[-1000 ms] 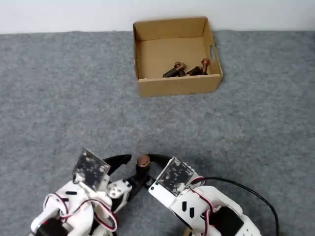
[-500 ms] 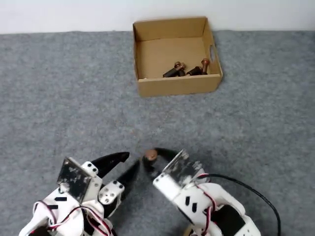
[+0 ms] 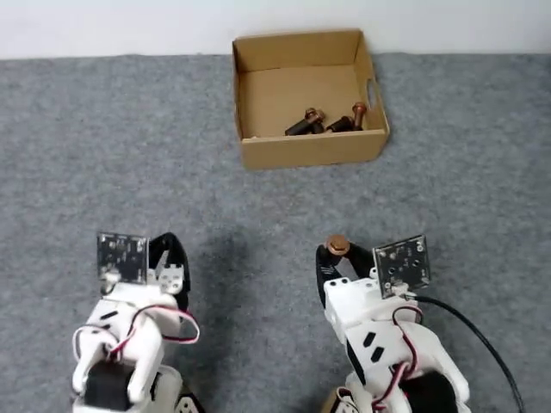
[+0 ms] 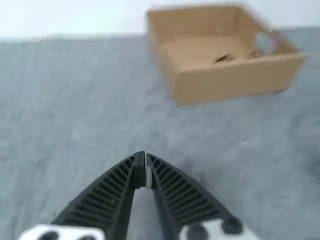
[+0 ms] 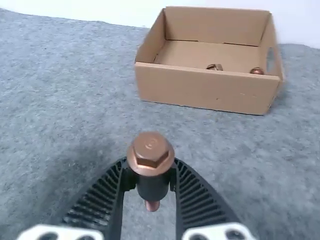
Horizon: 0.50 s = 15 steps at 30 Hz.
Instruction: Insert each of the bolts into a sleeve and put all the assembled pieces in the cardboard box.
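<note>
your right pincer is clamped on a bolt that sits in its dark sleeve. the piece is upright, with the copper hex head on top and the bolt tip poking out below. it is over the grey bench, close to the arms and well apart from the box at the far side. your left pincer is together with nothing between its fingers, and it is also well back from the box.

how far along, as i judge it: the insertion for this piece looks done, so what is left for it is the carry to the box and the drop. the assembled pieces in the box lie against its near wall, toward the side with the handle hole. every bolt and sleeve you can see is either in the box or in the right pincer, so this looks like the last one and the task is close to its end.

the count:
- **box:** one.
- **pieces in the box:** three copper heads, so three as far as you can tell. the dark bodies overlap, so a fourth cannot be ruled out.
- **piece in the right pincer:** one.
</note>
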### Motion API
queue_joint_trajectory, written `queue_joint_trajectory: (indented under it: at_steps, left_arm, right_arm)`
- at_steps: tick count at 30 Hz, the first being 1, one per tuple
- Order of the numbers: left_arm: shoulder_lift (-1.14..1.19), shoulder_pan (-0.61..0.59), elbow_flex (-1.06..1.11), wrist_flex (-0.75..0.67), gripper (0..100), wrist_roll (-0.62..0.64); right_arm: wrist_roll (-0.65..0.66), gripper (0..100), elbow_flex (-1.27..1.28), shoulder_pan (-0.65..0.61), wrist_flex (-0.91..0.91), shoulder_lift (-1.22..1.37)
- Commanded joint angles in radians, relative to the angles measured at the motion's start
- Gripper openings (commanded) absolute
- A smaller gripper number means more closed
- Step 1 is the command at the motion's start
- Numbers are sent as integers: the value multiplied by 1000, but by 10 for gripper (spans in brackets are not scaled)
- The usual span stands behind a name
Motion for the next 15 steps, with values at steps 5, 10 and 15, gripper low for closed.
queue_joint_trajectory:
  at_steps: [5,10,15]
  left_arm:
    - [-6,-83,185,-74,5,-9]
    - [-6,-84,228,-69,6,-8]
    - [-3,-84,228,-46,6,-3]
  right_arm:
    - [-57,8,-310,10,61,278]
    - [-120,8,-509,10,48,550]
    - [-123,8,-628,10,-54,759]
